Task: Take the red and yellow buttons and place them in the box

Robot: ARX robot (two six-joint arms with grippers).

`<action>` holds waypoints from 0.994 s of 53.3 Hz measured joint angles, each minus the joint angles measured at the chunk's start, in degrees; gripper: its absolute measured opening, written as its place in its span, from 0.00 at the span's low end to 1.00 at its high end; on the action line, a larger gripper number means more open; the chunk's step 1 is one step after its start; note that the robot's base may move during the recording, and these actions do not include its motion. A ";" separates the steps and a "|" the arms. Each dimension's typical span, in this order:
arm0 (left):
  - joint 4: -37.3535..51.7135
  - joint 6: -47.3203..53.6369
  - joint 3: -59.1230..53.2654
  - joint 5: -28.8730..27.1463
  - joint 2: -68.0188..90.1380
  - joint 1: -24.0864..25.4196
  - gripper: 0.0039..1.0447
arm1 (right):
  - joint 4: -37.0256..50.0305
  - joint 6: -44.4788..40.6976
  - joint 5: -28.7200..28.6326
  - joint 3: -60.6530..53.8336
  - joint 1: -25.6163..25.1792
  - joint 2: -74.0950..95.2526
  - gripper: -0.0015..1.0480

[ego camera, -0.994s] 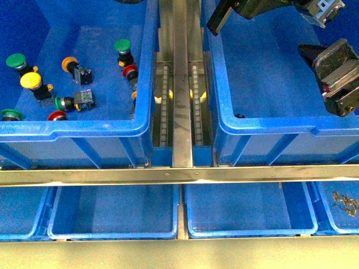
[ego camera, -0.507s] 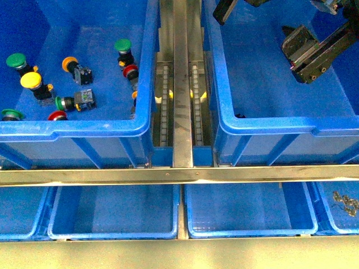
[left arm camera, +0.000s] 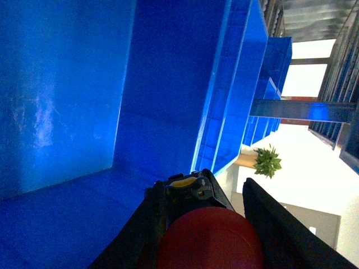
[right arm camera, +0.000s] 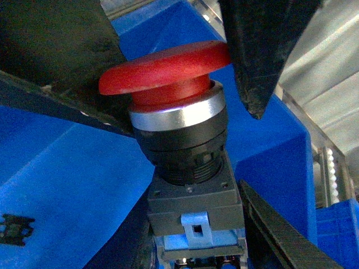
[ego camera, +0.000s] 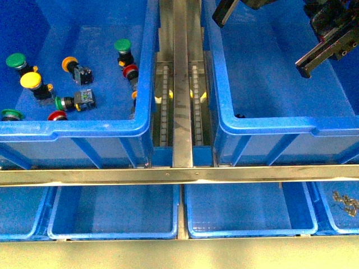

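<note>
Shallow blue trays (ego camera: 115, 216) up front, steel rail (ego camera: 179, 175) behind. Left crate (ego camera: 73, 130) holds loose buttons (ego camera: 31, 81). Farther back over the right-hand box (ego camera: 269, 124), left gripper (left arm camera: 208, 224) is clenched on a red button (left arm camera: 207, 249), right gripper (right arm camera: 168, 78) squeezing the same red button (right arm camera: 185, 145).

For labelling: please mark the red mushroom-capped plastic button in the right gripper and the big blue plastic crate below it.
Red button (right arm camera: 168, 70): right wrist view, on the red cap.
Blue crate (ego camera: 269, 124): front view, on the front rim.

red button (left arm camera: 210, 238) and green button (ego camera: 8, 114) each cut off by an edge
</note>
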 joint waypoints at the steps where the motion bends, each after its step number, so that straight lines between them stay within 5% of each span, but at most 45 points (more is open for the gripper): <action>1: -0.04 0.04 0.00 -0.13 0.04 0.00 0.32 | 0.00 -0.15 -0.20 -0.09 -0.04 0.00 0.29; 14: 1.44 0.35 -1.09 -1.73 0.04 0.15 0.33 | -1.64 -1.38 -1.46 -1.01 -0.20 -0.92 0.28; 32: 5.75 1.95 -10.19 -7.37 -2.49 7.39 0.94 | -5.18 -1.60 -2.54 -2.60 -0.94 -1.27 0.27; 53: 13.20 26.84 -35.56 -18.43 -23.12 15.23 0.93 | -11.32 0.24 -4.28 -3.37 -5.40 -6.95 0.27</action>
